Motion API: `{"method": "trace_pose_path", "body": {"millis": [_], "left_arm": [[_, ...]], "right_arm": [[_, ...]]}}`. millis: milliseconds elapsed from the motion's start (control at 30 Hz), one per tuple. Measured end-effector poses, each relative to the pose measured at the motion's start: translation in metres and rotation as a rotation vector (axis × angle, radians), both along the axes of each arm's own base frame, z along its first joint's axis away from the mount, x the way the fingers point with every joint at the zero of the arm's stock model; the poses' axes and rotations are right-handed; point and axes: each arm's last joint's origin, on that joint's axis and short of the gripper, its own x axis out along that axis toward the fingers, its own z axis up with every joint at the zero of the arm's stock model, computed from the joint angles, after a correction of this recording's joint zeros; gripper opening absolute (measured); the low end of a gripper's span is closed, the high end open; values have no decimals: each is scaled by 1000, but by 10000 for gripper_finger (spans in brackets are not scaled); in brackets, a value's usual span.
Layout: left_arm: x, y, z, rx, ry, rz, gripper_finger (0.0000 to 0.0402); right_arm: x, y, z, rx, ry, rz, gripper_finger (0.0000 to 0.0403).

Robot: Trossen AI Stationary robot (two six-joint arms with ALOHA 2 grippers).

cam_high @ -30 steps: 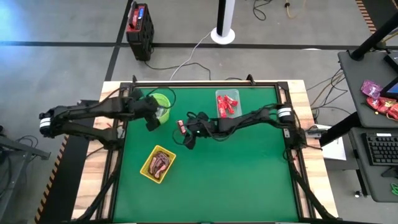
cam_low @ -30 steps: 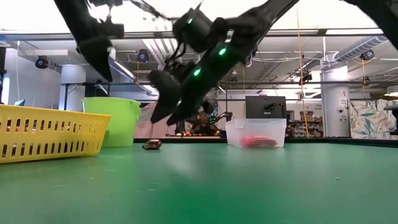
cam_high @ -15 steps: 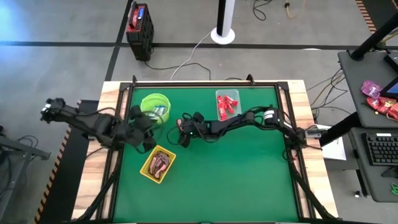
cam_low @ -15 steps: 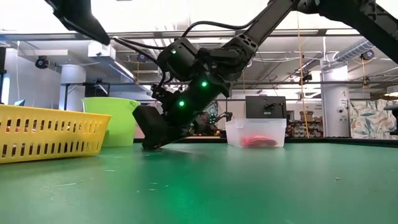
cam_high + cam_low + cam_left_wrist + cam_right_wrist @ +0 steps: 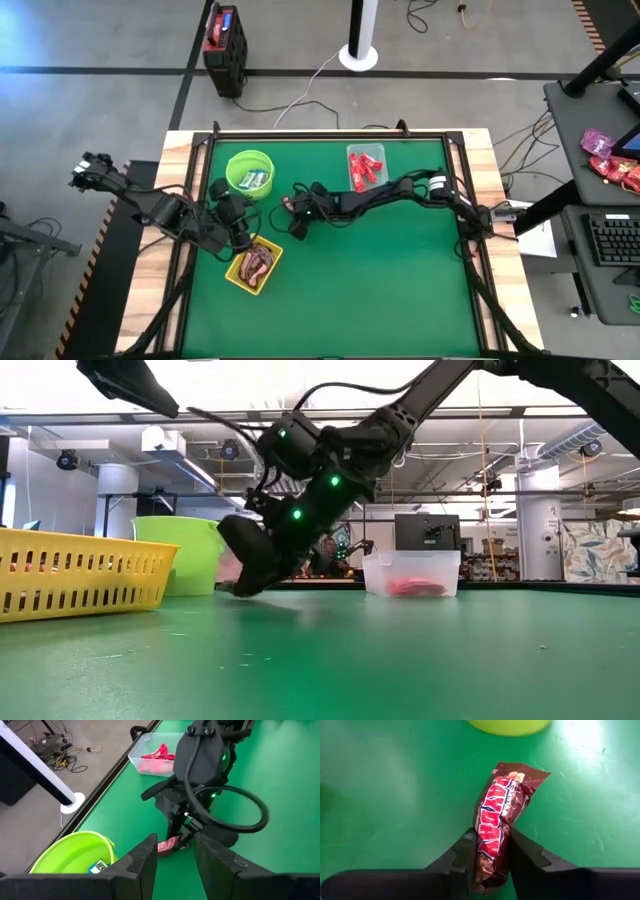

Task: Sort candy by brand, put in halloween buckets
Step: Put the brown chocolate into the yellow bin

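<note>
A dark brown candy bar (image 5: 500,815) with red lettering sits between the fingers of my right gripper (image 5: 291,206), low over the green table a little right of the lime-green bucket (image 5: 249,172). A blue-and-white candy lies in that bucket. My left gripper (image 5: 243,238) hovers open, holding nothing, over the far end of the yellow basket (image 5: 254,266), which holds brown candies. The clear tub (image 5: 366,166) at the back holds red candies. My right gripper pinches one end of the candy bar (image 5: 490,865) between its two fingers (image 5: 465,855). The fingers slant down from the table's right side, and the bar runs on ahead of them. Whether its free end (image 5: 520,772) rests on the table, I cannot tell.
Green bucket, clear tub and yellow basket stand in the table's far and left parts. The bare green mat (image 5: 390,280) stretches over the near right. The table's black frame (image 5: 330,134) runs along the far edge.
My right gripper has come down to the table and taken hold of the brown candy bar that lay there. My left gripper has moved from beside the green bucket toward the table's near edge and now stands over the yellow basket.
</note>
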Motion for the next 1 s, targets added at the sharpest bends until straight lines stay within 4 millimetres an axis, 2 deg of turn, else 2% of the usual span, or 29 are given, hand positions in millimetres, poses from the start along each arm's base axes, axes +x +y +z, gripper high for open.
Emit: {"method": "trace_pose_path", "body": {"millis": [133,233,300,467,533,667,867,1000], "left_arm": [[-2,1,1,-11,-10,6,113],[-5,2,4,-22,-25,9,113],[-7,4,5,-25,-30,9,113],[-11,6,8,-13,-32,-5,113],[-11,6,8,-4,-27,-12,113],[-11,6,8,5,-21,-19,113],[-11,6,7,13,-14,-22,113],[-10,6,7,16,-13,-23,113]], "right_arm": [[-2,5,19,7,-16,62,89],[-2,13,41,27,-73,135,91],[-1,23,53,34,-107,193,87],[4,56,68,30,-239,368,80],[9,69,70,19,-315,411,83],[15,87,56,-8,-371,468,89],[34,98,50,-21,-416,496,81],[49,104,41,11,-429,602,87]]}}
